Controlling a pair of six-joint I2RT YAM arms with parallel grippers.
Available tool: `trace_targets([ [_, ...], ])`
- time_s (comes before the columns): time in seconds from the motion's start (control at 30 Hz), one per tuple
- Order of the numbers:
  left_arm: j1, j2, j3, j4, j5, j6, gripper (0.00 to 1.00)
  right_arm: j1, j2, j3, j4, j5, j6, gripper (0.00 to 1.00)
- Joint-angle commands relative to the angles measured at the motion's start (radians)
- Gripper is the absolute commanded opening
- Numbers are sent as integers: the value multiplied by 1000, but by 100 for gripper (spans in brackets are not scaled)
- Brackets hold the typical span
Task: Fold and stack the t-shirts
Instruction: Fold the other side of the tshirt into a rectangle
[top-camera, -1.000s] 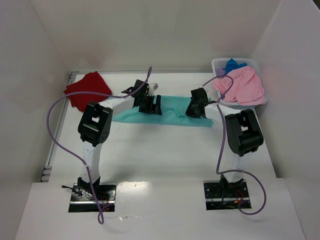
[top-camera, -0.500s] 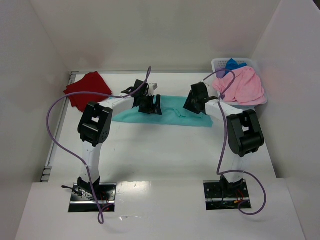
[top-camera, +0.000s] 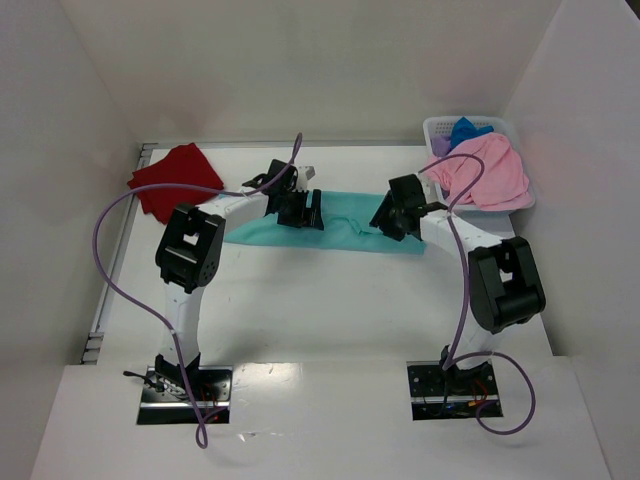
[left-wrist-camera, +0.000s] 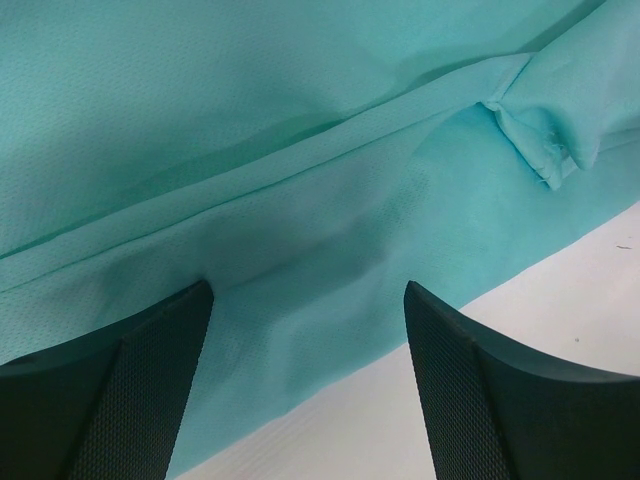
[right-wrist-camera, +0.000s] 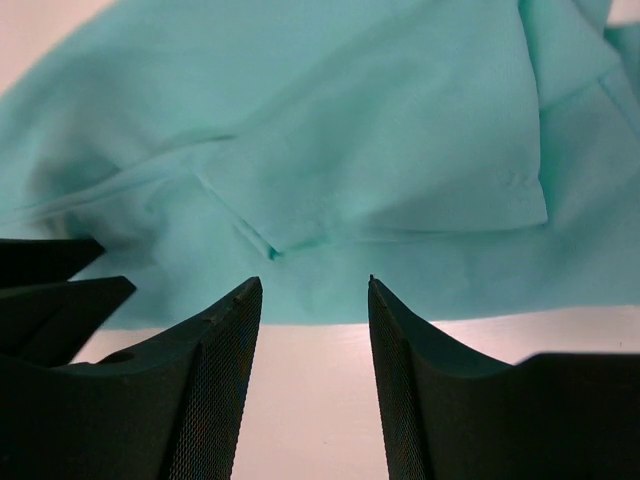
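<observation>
I see the teal shirt (top-camera: 345, 232) spread as a long strip on the far middle of the table (top-camera: 320, 300), left claw (left-wrist-camera: 305, 290) apart over it, right claw (right-wrist-camera: 310, 285) apart, holding nothing, dark red shirt (top-camera: 172, 180) far left

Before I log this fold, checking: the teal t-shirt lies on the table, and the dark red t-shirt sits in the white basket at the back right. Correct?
No. The top external view shows the dark red t-shirt lying on the table at the back left, outside the white basket. The teal t-shirt is right.
</observation>
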Motion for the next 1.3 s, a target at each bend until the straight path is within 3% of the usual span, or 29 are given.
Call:
trace_targets([
  [0.0, 1, 71, -43, -58, -33, 21, 86, -1, 11, -28, -5, -24, 48, 53],
  [0.73, 10, 89, -43, -58, -15, 30, 86, -1, 129, -47, 107, 79, 75, 57],
  [1.27, 19, 107, -34, -67, -6, 30, 86, -1, 129, -25, 162, 154, 134, 57],
])
